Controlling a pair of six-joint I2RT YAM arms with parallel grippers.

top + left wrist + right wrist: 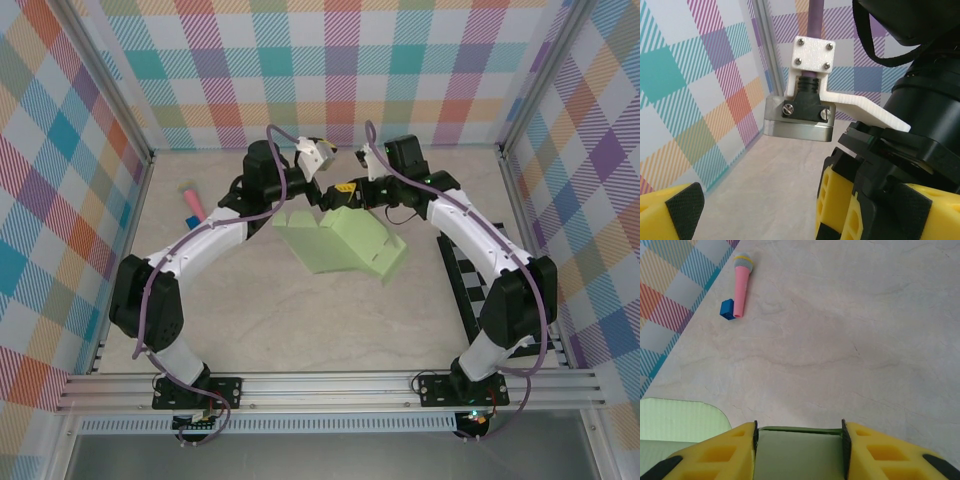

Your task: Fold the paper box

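The paper box [345, 245] is a pale green card shape, partly folded, held up above the table's middle. In the right wrist view one of its panels [799, 455] sits squarely between the yellow fingers of my right gripper [799, 432], which is shut on it; a rounded flap [680, 420] lies to the left. From above, the right gripper [345, 197] is at the box's far edge. My left gripper [318, 195] hovers just left of it, open wide. Its fingers [670, 212] hold nothing, and the right arm's wrist camera [800, 117] is close in front.
A pink-and-blue stick [192, 203] lies at the far left, with a small blue block [727, 309] beside it. A black-and-white checkered board [470, 290] lies under the right arm. Checked walls with metal posts enclose the table on three sides.
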